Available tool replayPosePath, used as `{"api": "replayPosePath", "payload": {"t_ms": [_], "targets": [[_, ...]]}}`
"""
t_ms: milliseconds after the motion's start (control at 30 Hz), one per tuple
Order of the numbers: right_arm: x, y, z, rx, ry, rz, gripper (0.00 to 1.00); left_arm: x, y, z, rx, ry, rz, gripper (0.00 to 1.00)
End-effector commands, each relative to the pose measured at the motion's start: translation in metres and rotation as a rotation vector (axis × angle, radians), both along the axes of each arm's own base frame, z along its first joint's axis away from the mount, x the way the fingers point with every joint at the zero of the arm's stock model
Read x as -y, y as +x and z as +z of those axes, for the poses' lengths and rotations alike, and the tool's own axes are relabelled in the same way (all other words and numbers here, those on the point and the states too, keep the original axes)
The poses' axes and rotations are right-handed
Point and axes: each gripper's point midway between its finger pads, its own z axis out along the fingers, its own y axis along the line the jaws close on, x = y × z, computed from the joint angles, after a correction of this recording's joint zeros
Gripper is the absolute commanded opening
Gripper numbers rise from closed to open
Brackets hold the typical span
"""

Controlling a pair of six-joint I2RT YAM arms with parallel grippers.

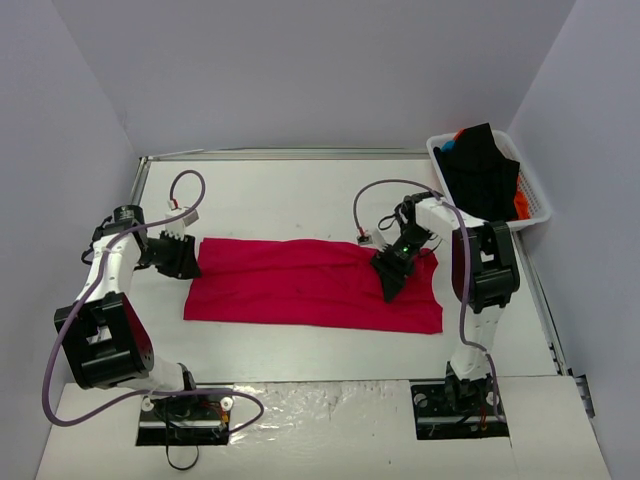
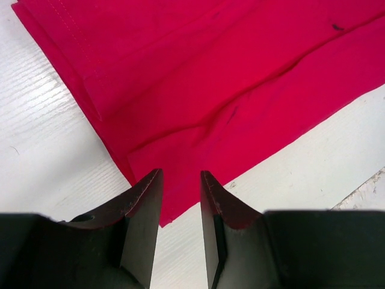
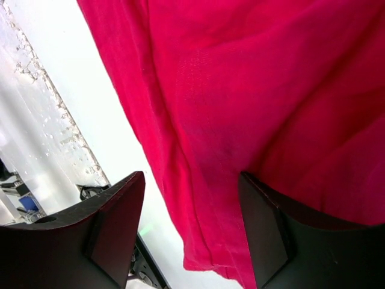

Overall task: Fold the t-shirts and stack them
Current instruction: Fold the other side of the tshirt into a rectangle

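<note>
A crimson-red t-shirt lies flat on the white table as a long strip running left to right. My left gripper is at its left end. In the left wrist view the left gripper is low over the shirt's near-left corner, jaws a little apart, with the shirt's corner showing between them. My right gripper hovers over the right part of the shirt. In the right wrist view the right gripper is wide open above the shirt's folded edge, holding nothing.
A white slatted basket stands at the back right. It holds a black shirt, with orange cloth and blue cloth showing. A raised rail runs along the table's far edge. Grey walls enclose the table.
</note>
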Motion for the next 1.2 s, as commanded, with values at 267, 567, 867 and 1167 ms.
{"api": "replayPosePath", "payload": {"t_ms": [267,567,867,1167], "targets": [[0.031,0.082,0.006,0.116,-0.047,-0.188,0.60,0.001,0.004,0.026,0.075,-0.007,-0.013,0.30],[0.043,0.112,-0.020,0.093,-0.071,-0.242,0.60,0.001,0.003,0.019,0.058,-0.006,-0.012,0.30],[0.041,0.125,0.054,0.284,-0.052,-0.296,0.60,-0.008,0.008,0.037,0.145,0.058,0.044,0.30],[0.052,0.077,0.080,0.437,-0.208,-0.325,0.30,-0.037,-0.006,0.050,0.225,0.250,0.196,0.30]]}}
